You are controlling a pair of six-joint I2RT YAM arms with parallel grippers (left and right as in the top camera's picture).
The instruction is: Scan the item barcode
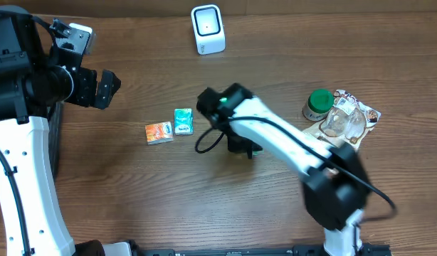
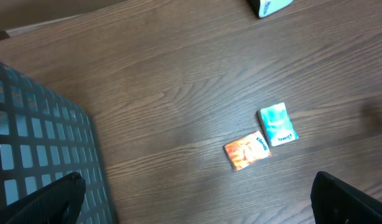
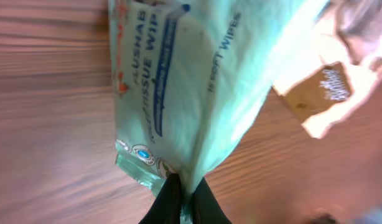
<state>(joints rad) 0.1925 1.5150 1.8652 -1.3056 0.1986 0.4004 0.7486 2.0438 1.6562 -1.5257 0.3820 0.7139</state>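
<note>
The right claw is clamping shut on one edge of the pale green wipes pack, printed "SOFT WIPES", over mid-table. An orange packet and a teal packet are lying just to its left, and a green-lidded jar, a clear jar and a printed bag are sitting to its right, leaving bare wood toward the white scanner at the far edge. The left claw is hanging wide open near the grey basket.

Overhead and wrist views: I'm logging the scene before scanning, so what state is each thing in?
left gripper: open, empty.
right gripper: shut on the wipes pack.
wipes pack: pinched at one edge.
scanner: standing, apart from both grippers.
orange packet: lying flat.
teal packet: lying flat beside it.
green-lidded jar: lid on.
</note>
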